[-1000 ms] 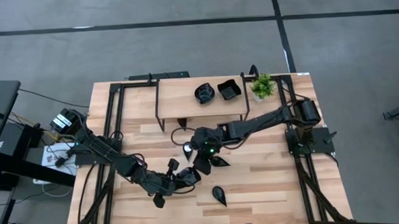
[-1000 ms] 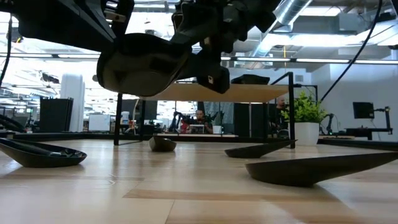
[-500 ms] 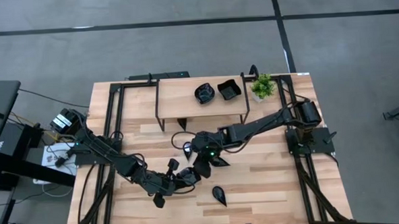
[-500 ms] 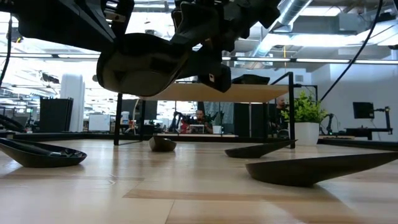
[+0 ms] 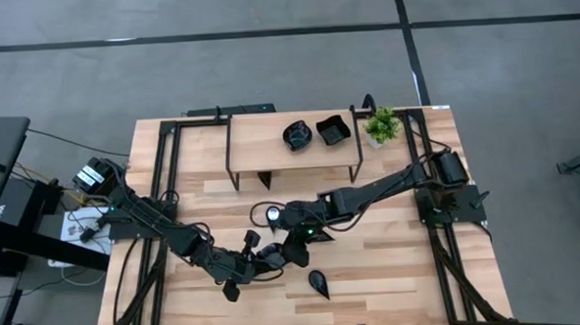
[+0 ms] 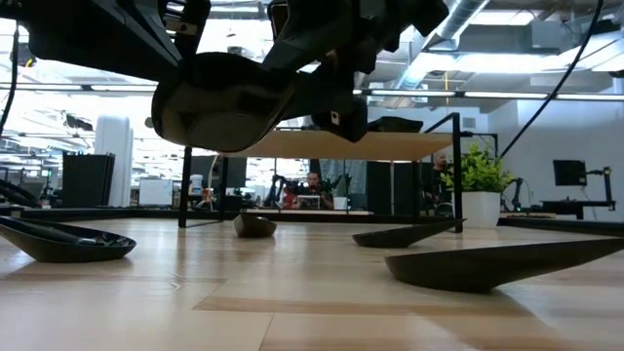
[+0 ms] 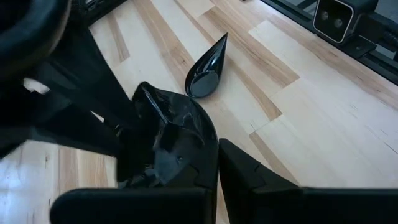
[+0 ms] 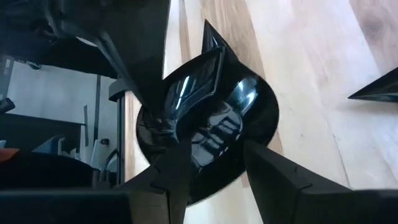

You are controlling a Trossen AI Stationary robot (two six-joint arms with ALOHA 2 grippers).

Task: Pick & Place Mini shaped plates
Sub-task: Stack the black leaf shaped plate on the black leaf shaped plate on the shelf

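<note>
A glossy black teardrop-shaped mini plate (image 6: 219, 102) hangs above the table's middle near part, with my left gripper (image 7: 214, 180) shut on it. My right gripper (image 8: 217, 180) comes in from the right and stands open at the plate's round end (image 8: 211, 155), one finger over its hollow and the other at its outer edge. In the high view the two grippers meet at the plate (image 5: 282, 255). Another teardrop plate (image 5: 318, 283) lies flat on the wood near the front edge. My left gripper pinches the plate's rim (image 7: 208, 163) between its two fingers, coming slanting down from the table's left. The plate is lifted clear of the table and tilted, its point (image 7: 142, 87) away from the fingers. My right gripper: I cannot tell whether its fingers (image 8: 267, 168) touch the plate.
A low wooden shelf (image 5: 270, 154) at the back bears two black plates (image 5: 298, 135) (image 5: 333, 130), and a small potted plant (image 5: 382, 125) stands on the table beside it. More plates lie on the table (image 6: 63, 242) (image 6: 253, 226) (image 6: 405, 234) (image 6: 497, 263). Bare wood shows at the near right.
My right gripper has moved a little toward the table's near edge and closer to the held plate. My left gripper and the plate have kept still.
</note>
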